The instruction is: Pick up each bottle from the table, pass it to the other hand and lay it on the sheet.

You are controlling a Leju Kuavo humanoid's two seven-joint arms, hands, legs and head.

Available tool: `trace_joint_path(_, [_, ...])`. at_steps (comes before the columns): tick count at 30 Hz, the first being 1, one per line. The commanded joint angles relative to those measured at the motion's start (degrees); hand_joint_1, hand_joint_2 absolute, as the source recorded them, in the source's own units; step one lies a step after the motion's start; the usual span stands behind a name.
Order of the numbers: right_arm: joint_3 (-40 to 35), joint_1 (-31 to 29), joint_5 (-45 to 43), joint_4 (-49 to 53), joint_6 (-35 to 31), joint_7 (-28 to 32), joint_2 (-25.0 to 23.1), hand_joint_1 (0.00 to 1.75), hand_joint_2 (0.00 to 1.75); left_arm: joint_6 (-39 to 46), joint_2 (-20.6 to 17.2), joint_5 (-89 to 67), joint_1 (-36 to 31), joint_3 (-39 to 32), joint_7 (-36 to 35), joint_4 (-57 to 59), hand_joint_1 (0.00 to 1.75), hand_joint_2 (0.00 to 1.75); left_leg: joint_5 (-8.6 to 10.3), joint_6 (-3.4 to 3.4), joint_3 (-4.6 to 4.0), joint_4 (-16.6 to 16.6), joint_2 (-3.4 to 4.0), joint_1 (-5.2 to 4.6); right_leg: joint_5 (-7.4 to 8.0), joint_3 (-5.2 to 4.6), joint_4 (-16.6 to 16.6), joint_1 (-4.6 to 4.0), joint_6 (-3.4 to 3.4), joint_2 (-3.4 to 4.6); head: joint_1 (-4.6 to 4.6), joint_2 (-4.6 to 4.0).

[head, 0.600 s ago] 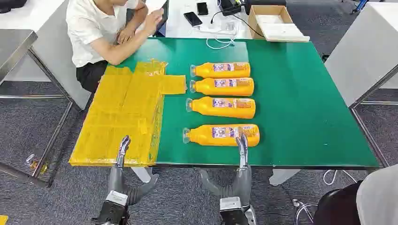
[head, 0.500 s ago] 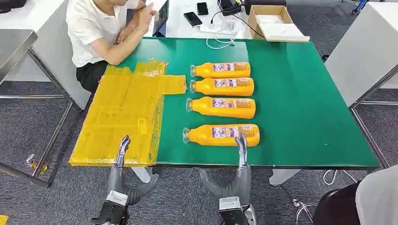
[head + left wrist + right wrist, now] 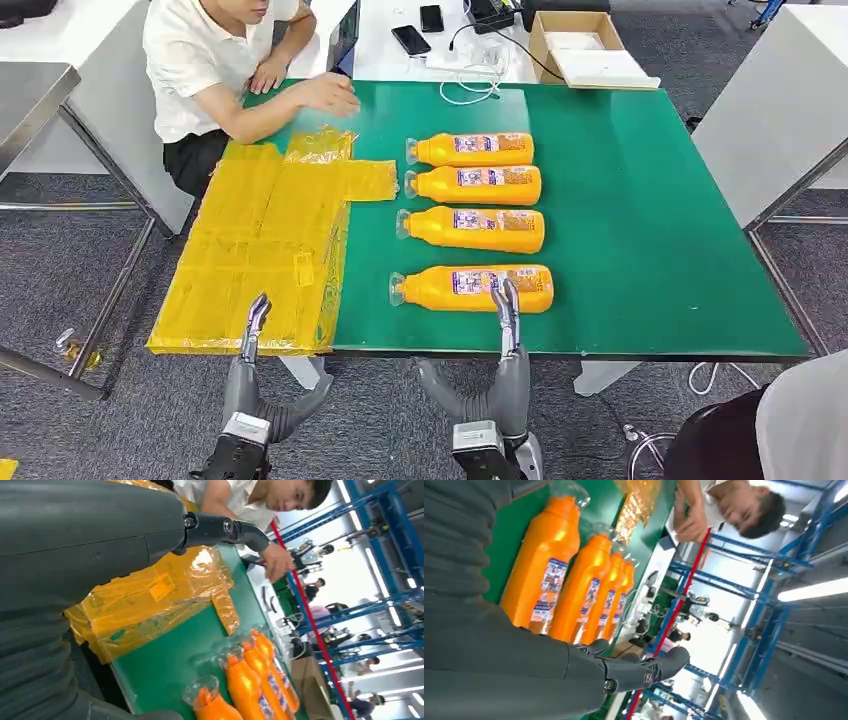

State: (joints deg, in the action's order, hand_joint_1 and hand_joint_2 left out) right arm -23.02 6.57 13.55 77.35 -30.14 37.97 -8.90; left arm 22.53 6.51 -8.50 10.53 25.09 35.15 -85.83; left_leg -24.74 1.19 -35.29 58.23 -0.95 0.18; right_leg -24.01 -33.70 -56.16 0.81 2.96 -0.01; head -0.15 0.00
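Several orange bottles lie on their sides in a row on the green table, caps toward the sheet. The nearest bottle lies just inside the front edge. My right hand rises from below that edge, fingers straight and thumb apart, holding nothing; its tips overlap the bottle's base end. The crinkled yellow sheet covers the table's left part. My left hand is at the sheet's front edge, fingers straight and holding nothing.
A person sits at the table's far left corner with a hand resting on the green top near the sheet. Beyond the far edge are a cardboard box, phones and cables. Metal tables stand on both sides.
Both my hands have shifted slightly left. The person's raised hand has come down over the table's far left part.
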Motion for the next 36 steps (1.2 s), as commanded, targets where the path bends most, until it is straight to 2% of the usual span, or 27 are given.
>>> trace_joint_path(1, [4.01, -1.91, 3.61, -4.43, -1.88, -4.36, 2.54, 0.0, 1.75, 0.39, -1.26, -1.82, -2.01, -0.09, -2.35, 6.46, 0.0, 1.75, -0.08, -0.06, 0.43, -0.15, 0.09, -0.01, -0.07, 0.4, 0.14, -0.01, -0.12, 0.01, 0.0, 0.0])
trace_joint_path(11, [4.01, -1.91, 3.61, -4.43, -1.88, -4.36, 2.54, 0.0, 1.75, 0.39, -1.26, -1.82, -2.01, -0.09, -2.35, 6.46, 0.0, 1.75, -0.08, -0.06, 0.34, -0.1, 0.08, 0.0, -0.07, 0.3, 0.08, -0.02, -0.11, 0.02, -0.02, 0.0])
trace_joint_path(12, [3.87, -2.12, 5.85, -5.14, -2.34, -6.13, 2.85, 0.0, 1.75, 0.18, -1.44, -1.85, -1.97, 0.06, -2.65, 6.05, 0.0, 1.75, -0.1, -0.08, 0.41, -0.12, 0.11, 0.0, -0.09, 0.36, 0.08, -0.03, -0.14, 0.03, 0.0, 0.0])
trace_joint_path(15, [8.04, -2.21, 8.66, -3.73, -4.89, -5.66, 4.46, 0.0, 1.75, -0.56, -1.5, -1.85, -2.38, 0.69, -2.46, 5.97, 0.0, 1.75, -0.03, -0.04, 0.24, -0.09, 0.02, -0.01, -0.04, 0.23, 0.09, -0.01, -0.07, -0.04, 0.0, 0.0])
trace_joint_path(16, [10.53, -3.09, 13.29, -3.49, -7.98, -6.46, 5.67, 0.0, 1.75, -1.15, -1.79, -1.79, -2.84, 1.12, -1.94, 5.67, 0.0, 1.75, -0.01, -0.03, 0.17, -0.08, 0.01, -0.02, -0.02, 0.15, 0.07, 0.0, -0.05, -0.04, -0.02, 0.0])
trace_joint_path(17, [12.36, -3.86, 13.84, -3.44, -6.27, -7.74, 6.46, 0.0, 1.75, -1.54, -1.84, -1.51, -3.16, 1.14, -1.95, 5.59, 0.0, 1.75, -0.02, -0.02, 0.22, -0.08, -0.02, -0.02, -0.03, 0.22, 0.09, 0.01, -0.06, -0.08, -0.02, 0.0])
trace_joint_path(19, [15.67, -7.53, 16.01, -7.84, -0.59, -12.02, 8.45, 0.0, 1.75, -3.19, -2.01, -1.13, -4.94, 1.09, -2.22, 6.65, 0.0, 1.75, 0.0, 0.0, 0.16, -0.07, 0.01, -0.02, 0.0, 0.16, 0.08, 0.01, -0.04, -0.04, 0.0, 0.0])
trace_joint_path(20, [16.79, -9.71, 16.77, -11.36, 1.21, -12.19, 8.97, 0.0, 1.75, -4.03, -1.83, -1.0, -5.97, 0.84, -2.09, 7.63, 0.0, 1.75, -0.03, -0.01, 0.28, -0.08, 0.07, -0.04, -0.02, 0.28, 0.1, 0.02, -0.06, 0.0, -0.02, 0.0])
trace_joint_path(24, [17.63, -17.04, 21.84, -27.3, 1.98, -8.66, 8.84, 0.0, 1.75, -7.39, -0.77, -1.52, -8.96, 0.94, -1.13, 11.56, 0.0, 1.75, 0.09, 0.08, 0.29, -0.13, 0.08, -0.06, 0.14, 0.3, 0.18, 0.05, 0.03, 0.04, 0.0, 0.0])
trace_joint_path(27, [15.66, -20.9, 25.44, -35.03, 0.9, -9.47, 8.56, 0.0, 1.75, -8.79, 0.15, -1.72, -10.02, 1.41, -0.71, 12.7, 0.0, 1.75, 0.1, 0.07, 0.36, -0.13, 0.18, -0.07, 0.26, 0.33, 0.17, 0.05, -0.07, 0.06, 0.0, 0.0])
trace_joint_path(31, [13.52, -23.45, 27.83, -37.85, 1.56, -10.47, 8.8, 0.0, 1.75, -9.96, 0.46, -1.94, -10.61, 1.92, -0.51, 11.94, 0.0, 1.75, 0.11, 0.07, 0.37, -0.09, 0.23, -0.07, 0.23, 0.32, 0.12, 0.03, -0.09, 0.1, -0.02, 0.0])
trace_joint_path(36, [13.11, -23.71, 28.32, -37.91, 1.95, -10.85, 9.08, 0.0, 1.75, -10.3, 0.46, -1.99, -10.7, 1.94, -0.56, 12.04, 0.0, 1.75, 0.13, 0.09, 0.27, -0.04, 0.17, -0.07, 0.21, 0.24, 0.05, 0.03, -0.03, 0.06, -0.02, 0.0])
